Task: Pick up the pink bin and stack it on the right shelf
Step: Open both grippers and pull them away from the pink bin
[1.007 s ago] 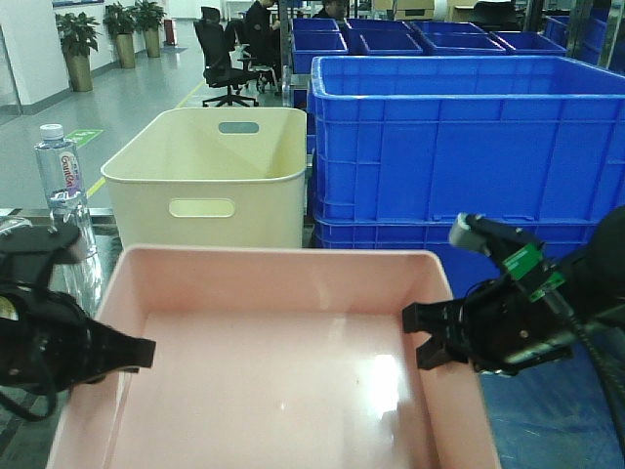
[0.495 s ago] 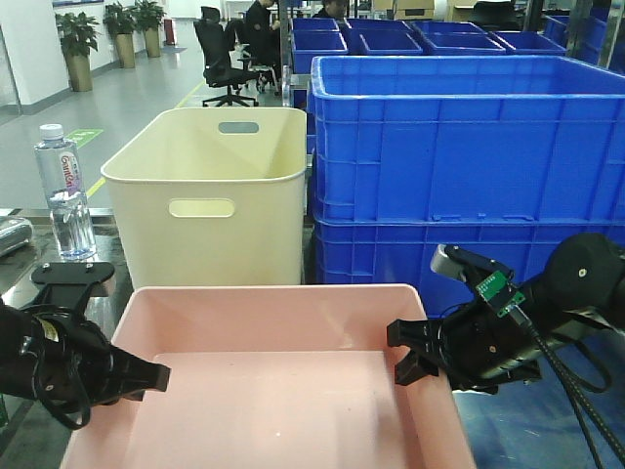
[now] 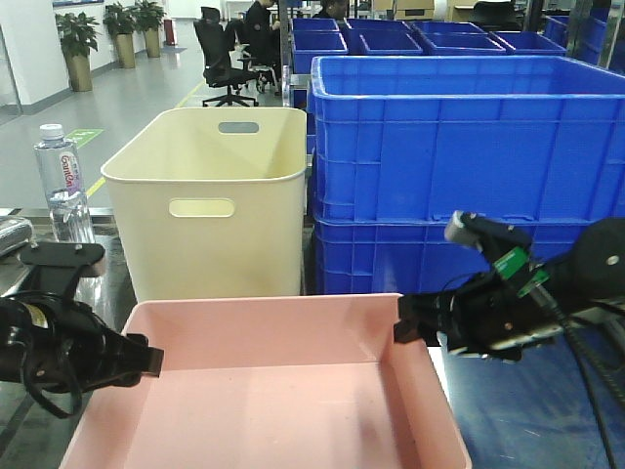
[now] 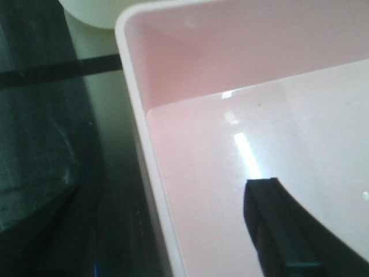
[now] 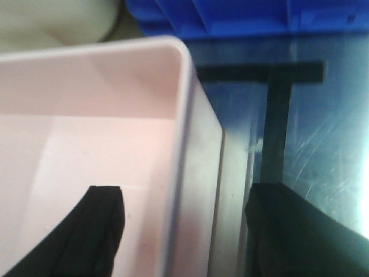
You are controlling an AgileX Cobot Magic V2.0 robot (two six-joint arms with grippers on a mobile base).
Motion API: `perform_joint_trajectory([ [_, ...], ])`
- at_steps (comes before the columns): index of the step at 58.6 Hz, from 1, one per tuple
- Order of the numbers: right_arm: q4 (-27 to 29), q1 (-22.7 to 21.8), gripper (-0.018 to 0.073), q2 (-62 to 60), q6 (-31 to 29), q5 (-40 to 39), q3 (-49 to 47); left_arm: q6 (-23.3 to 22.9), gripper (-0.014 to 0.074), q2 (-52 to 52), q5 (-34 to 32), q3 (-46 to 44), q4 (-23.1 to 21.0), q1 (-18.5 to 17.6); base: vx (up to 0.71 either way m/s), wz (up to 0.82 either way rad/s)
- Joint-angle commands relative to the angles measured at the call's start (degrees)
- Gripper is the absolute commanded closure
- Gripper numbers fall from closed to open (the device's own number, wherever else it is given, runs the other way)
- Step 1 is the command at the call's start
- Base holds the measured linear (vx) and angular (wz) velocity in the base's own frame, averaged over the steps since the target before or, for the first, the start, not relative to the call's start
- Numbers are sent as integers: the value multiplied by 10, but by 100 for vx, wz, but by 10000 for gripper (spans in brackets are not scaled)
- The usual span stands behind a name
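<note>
The pink bin [image 3: 264, 391] sits low at the front centre, on the dark glossy right shelf [image 3: 547, 420]. My left gripper [image 3: 146, 362] straddles the bin's left wall. In the left wrist view one finger [image 4: 282, 231] hangs inside the bin [image 4: 230, 75], well apart from the rim, and the outer finger is lost in the dark. My right gripper [image 3: 403, 329] straddles the right wall. In the right wrist view its fingers stand on both sides of the wall [image 5: 196, 173], with gaps, near the back corner. Both are open.
A tall cream bin [image 3: 210, 195] with handle slots stands just behind the pink bin. Stacked large blue crates [image 3: 469, 166] rise at the back right. A water bottle [image 3: 63, 181] stands at the far left. The shelf also shows in the wrist views [image 4: 52, 150] [image 5: 311, 138].
The pink bin has come down and away from the camera, from a raised position to low on the shelf. Both grippers moved down with it at its side walls.
</note>
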Motion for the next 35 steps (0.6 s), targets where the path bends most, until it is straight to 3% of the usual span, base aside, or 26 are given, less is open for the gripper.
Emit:
perform_joint_trajectory([
  [1,-12,-4,98,-73,-21,-46,-18,24,-30,-58,-57,-19,-2,1,0,0],
  [7,-48,-4,153,-132,-31,-53,-14,55,8,-117,-90,-18,-3,1,0,0],
  [15,-86,-4,257,-211,-34,-87,27,59,109,-199,-126,12,-6,1,0,0],
  [27,-83,-4,431,-278,-51,-171,120,71,360,-287,-201,110,-4,1,0,0],
  [35,-81,-4,521,-281,-47,-160,144,71,527,-302,-188,135,-4,1,0,0],
])
